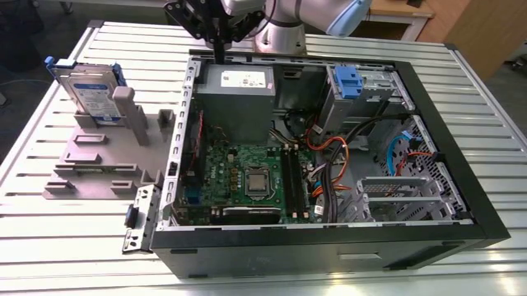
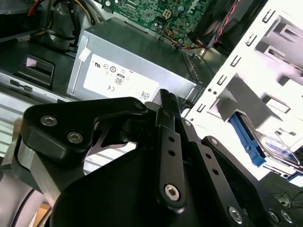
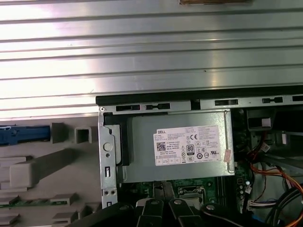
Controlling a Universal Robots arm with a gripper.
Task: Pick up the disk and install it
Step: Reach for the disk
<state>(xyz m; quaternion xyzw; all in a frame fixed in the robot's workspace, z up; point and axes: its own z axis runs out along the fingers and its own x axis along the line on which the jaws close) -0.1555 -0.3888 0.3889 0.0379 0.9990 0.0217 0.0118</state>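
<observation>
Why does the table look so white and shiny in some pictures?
Glare: in the first wrist view the ribbed metal table throws back bright white bands; in the second wrist view the bare metal frame washes out white; in the exterior view the light is softer.

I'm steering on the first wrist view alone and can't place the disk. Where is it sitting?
Observer: In the exterior view the disk stands upright in a grey holder on the table, to the exterior view's left of the computer case.
Operator: Is the gripper carrying anything?
Observer: No. In the second wrist view the gripper is shut with nothing in it.
</observation>
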